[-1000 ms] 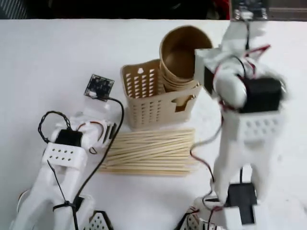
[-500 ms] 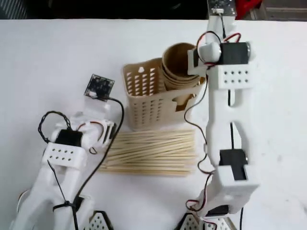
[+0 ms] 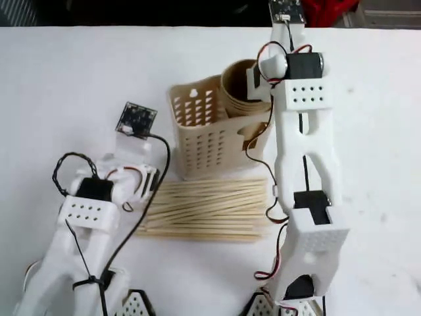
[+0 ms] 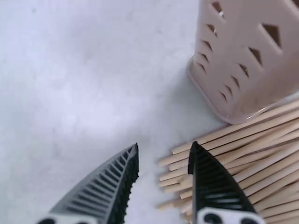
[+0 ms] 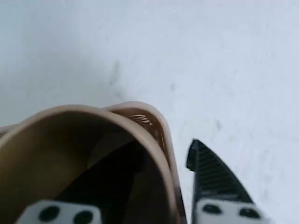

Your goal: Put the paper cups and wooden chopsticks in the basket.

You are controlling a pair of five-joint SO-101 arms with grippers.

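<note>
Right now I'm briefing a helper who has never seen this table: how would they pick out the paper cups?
On the white table, just beyond the heap of wooden chopsticks, stands a beige slotted basket. The paper cups are the nested stack leaning out of its end beside the right arm. They alone are round, hollow and brown.

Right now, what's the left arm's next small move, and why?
Probably nudge the left tool further over the wooden chopsticks: it is open, one finger above their ends, the other above bare table, so closing now would catch few.
</note>
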